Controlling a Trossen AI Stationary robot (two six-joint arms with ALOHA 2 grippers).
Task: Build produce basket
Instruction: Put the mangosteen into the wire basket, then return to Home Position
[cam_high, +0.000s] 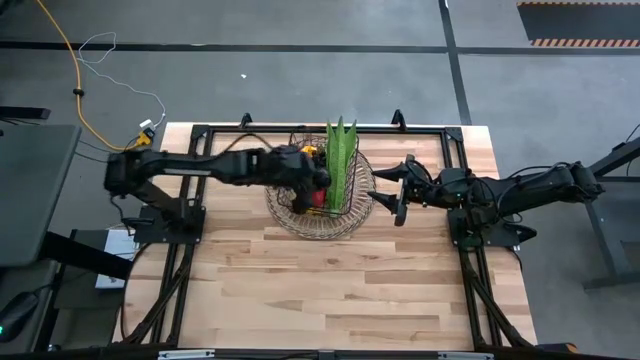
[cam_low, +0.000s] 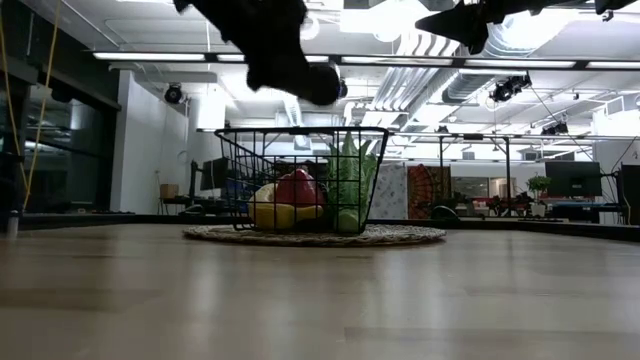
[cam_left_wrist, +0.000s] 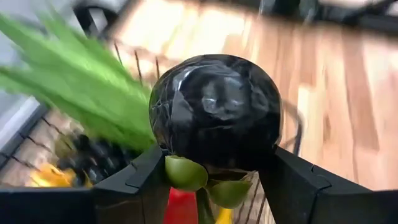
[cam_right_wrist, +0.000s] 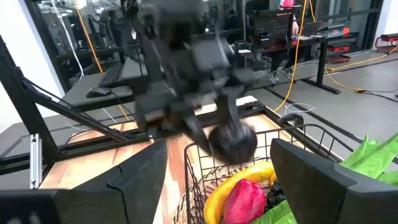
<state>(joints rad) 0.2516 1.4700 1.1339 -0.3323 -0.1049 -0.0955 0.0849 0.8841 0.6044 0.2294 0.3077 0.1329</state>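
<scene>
The dark wire basket (cam_high: 290, 205) stands on its round woven base at the table's far middle. It holds a yellow banana (cam_right_wrist: 227, 185), a red pepper (cam_right_wrist: 244, 198), dark grapes (cam_left_wrist: 93, 163) and a green leafy corn ear (cam_high: 340, 160) that leans on the right wall. My left gripper (cam_high: 312, 180) is over the basket, shut on a dark glossy round fruit (cam_left_wrist: 214, 109) with a green calyx. My right gripper (cam_high: 388, 200) is open and empty just right of the basket. My left gripper pinches the dark fruit between its two fingers (cam_left_wrist: 140, 180) at its green-calyx end (cam_left_wrist: 186, 173). The fingers slant down from the table's left side. The fruit (cam_right_wrist: 233, 142) hangs below them, its round end down, clear above the basket's open top.
The basket's rim (cam_low: 300, 130) and the corn's upright leaves (cam_low: 352, 165) rise under and beside the held fruit. Bare wood lies on the near half of the table (cam_high: 330, 290). Black frame rails (cam_high: 180, 280) run along both sides.
</scene>
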